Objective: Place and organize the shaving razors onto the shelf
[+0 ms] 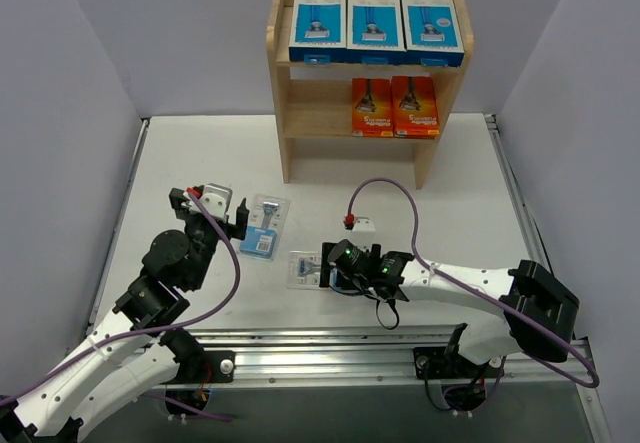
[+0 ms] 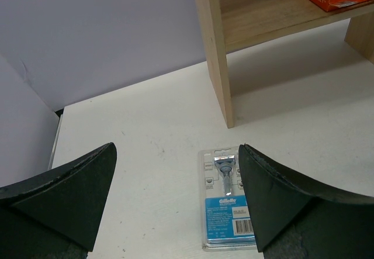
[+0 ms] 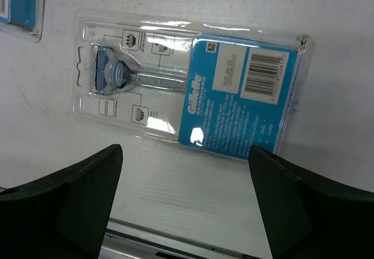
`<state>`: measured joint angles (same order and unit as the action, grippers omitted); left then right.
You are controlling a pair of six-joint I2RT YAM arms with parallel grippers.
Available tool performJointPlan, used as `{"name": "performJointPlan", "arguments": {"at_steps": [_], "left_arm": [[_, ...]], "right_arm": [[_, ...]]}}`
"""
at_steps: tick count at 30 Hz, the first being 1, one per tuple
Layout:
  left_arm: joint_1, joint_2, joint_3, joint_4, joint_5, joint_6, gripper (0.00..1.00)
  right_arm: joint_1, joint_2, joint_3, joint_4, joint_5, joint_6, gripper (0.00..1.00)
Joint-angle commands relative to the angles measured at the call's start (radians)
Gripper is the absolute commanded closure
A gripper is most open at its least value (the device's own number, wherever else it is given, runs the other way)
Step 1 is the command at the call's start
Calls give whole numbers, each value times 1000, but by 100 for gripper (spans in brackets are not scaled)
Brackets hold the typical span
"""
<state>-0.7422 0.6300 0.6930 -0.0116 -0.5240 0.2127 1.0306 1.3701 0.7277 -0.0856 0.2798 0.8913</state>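
We find blue boxes and orange boxes grouped by tier on the shelf. Two more lie flat toward the bench's near edge. The right gripper hovers, fingers wide and empty, over one blister pack, presumably aligning to grasp. The left gripper, equally wide and empty, faces the other pack.

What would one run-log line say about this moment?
left hand: open, beside far blister pack | right hand: open, at near blister pack | shelf: three blue boxes top, two orange boxes middle
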Motion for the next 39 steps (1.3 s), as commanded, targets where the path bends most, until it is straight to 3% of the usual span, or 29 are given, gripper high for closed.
{"name": "performJointPlan", "arguments": {"at_steps": [1,17,30,33,36,37,39], "left_arm": [[9,-3,36,18,-4,-1,6],[7,-4,37,18,7,-3,6],[7,-9,40,13,18,-3,6],[9,-12,42,13,18,-3,6],[9,-12,40,13,15,-3,6],[7,-15,40,13,15,-3,6],[9,-16,40,13,15,-3,6]], "right_arm": [[23,-26,-30,-3,58,112,16],[16,104,22,-89,145,87,8],[16,234,27,-51,113,0,15],[16,238,29,-5,93,-55,23],[16,228,41,75,21,-213,45],[16,225,47,90,-10,-248,72],[13,222,58,141,-28,-363,90]]}}
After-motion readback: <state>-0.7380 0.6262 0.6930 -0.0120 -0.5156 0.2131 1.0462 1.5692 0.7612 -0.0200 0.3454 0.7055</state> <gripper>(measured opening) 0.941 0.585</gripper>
